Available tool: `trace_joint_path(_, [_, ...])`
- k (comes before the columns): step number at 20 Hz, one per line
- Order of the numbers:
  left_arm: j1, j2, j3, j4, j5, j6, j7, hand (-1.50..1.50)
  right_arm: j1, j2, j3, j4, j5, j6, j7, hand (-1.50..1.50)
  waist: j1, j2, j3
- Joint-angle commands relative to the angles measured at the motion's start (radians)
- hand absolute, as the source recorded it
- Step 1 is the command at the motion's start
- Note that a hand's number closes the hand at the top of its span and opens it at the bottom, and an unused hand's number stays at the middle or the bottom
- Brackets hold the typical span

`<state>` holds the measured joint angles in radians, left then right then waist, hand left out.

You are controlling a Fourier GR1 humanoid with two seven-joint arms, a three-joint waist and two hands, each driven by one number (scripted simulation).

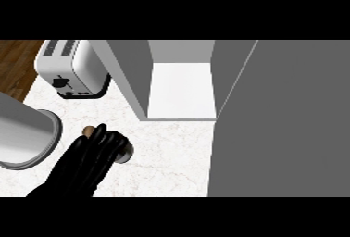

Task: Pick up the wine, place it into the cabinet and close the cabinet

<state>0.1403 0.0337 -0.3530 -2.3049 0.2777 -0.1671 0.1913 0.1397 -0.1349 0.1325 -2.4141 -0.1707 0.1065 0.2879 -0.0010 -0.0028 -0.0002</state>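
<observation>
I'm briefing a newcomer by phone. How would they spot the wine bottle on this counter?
Start at the open cabinet at the back of the marble counter, then come forward and left to the black left hand. The wine bottle is what it curls round, mostly hidden. Its small tan top marks it out from the wide grey container beside it and the toaster behind.

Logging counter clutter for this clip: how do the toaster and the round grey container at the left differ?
The toaster is boxy, white with a black base and lever; the grey container is round and plain. The toaster sits farther back; the container is nearer, cut off by the view's left edge, beside the left hand curled round the wine bottle. Both stand on the white counter, left of the open cabinet.
</observation>
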Motion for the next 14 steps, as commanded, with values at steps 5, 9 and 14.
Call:
trace_joint_path(5, [0.015, -0.033, -0.171, -0.17, -0.106, 0.128, 0.144, -1.5, -0.028, 0.016, 0.034, -0.124, 0.017, -0.048, 0.151, -1.5, 0.002, 0.0, 0.0])
trace_joint_path(9, [-0.046, -0.033, -0.213, -0.158, -0.164, 0.207, 0.17, -1.5, -0.025, 0.025, 0.026, -0.112, 0.019, -0.037, 0.136, -1.5, -0.001, 0.001, 0.001])
trace_joint_path(14, [0.004, -0.033, -0.254, -0.265, -0.188, 0.237, 0.241, -1.5, -0.082, 0.002, -0.036, -0.136, -0.05, -0.042, 0.214, -1.5, 0.001, -0.001, 0.001])
